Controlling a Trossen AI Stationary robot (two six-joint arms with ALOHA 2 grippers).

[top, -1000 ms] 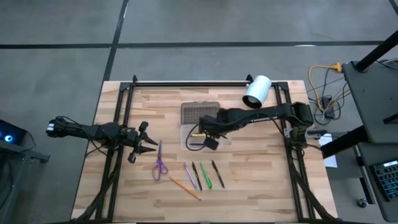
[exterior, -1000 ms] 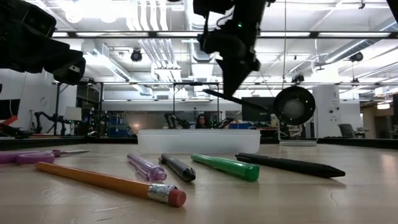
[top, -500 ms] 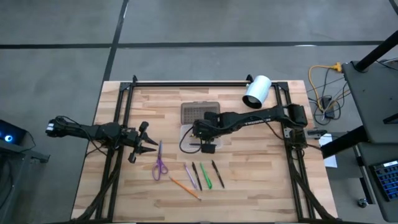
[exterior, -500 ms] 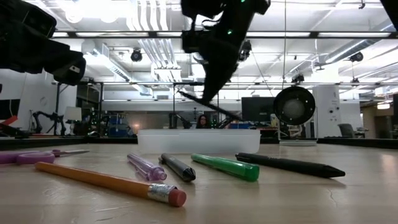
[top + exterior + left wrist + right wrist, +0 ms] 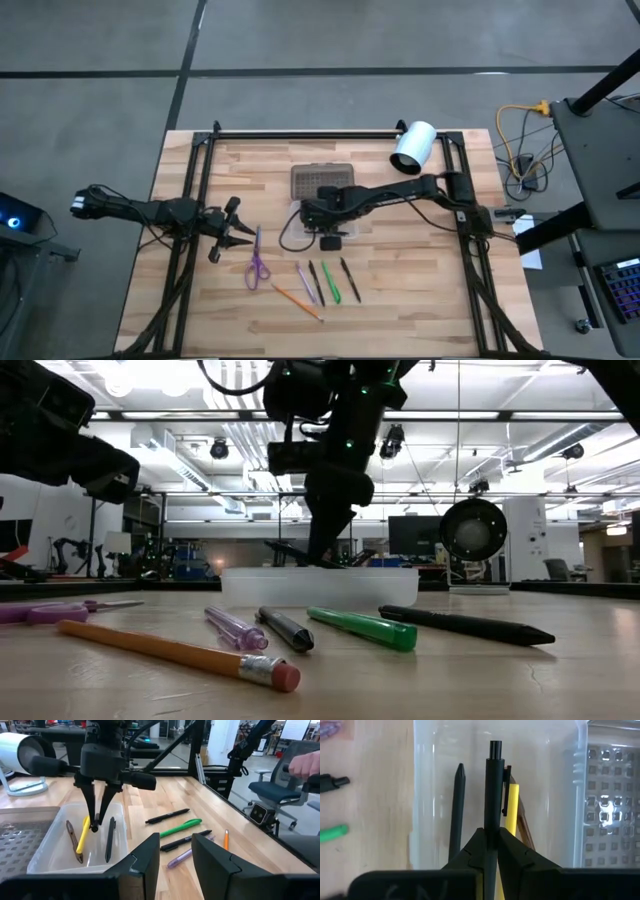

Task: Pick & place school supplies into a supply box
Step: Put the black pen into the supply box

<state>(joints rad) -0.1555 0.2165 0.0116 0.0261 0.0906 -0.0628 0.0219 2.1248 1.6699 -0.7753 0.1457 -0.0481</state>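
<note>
From above, the right gripper is reaching across the wooden table and hanging over the clear rectangular plastic supply box, whose grey dotted lid is lying open on the far side. The left gripper is waiting near the table's left edge, fingers parted and holding nothing, just beside the purple-handled scissors. Nearer the front edge an orange pencil, a lilac pen, a dark pen, a green pen and a black pen are lying in a loose row. A white cylinder is sitting at the far right corner.

At table level, the right gripper is dipping down right at the rim of the box, with the loose pens spread in front.

Through the left wrist camera, the left gripper's own fingers are standing apart, and the right gripper is poised inside the box, where a brown pencil, a yellow pencil and a dark pencil are lying.

Through the right wrist camera, the right gripper is clenching a slim black clip pen, pointing it lengthwise over the box interior beside the yellow pencil.
</note>
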